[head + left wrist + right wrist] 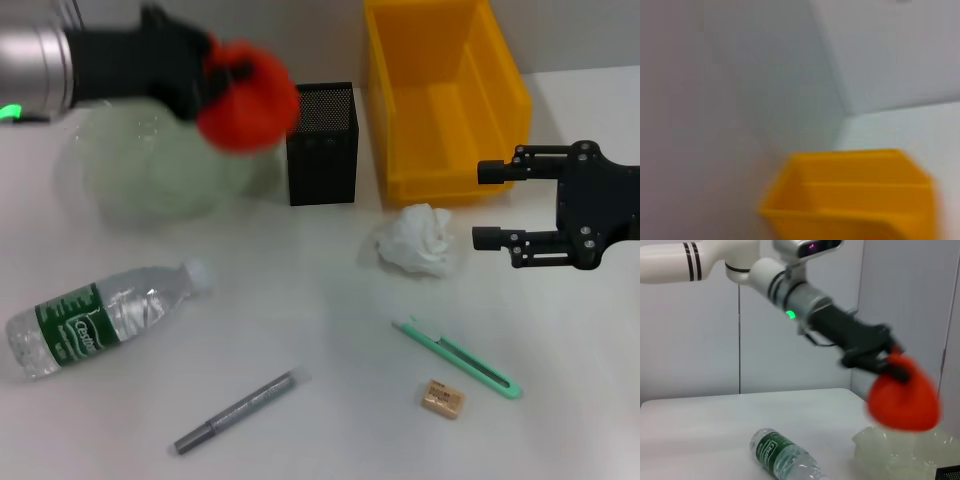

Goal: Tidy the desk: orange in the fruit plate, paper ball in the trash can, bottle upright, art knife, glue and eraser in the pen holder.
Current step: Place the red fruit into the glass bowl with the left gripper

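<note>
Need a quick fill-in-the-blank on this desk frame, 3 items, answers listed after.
1. The left claw holds the ____ above the pale green fruit plate.
2. The water bottle lies on its ____.
3. The paper ball sits on the desk in front of the ____ bin, beside the open right claw.

Missing words: orange; side; yellow

White table: bottle, pen, knife, eraser, paper ball.
</note>
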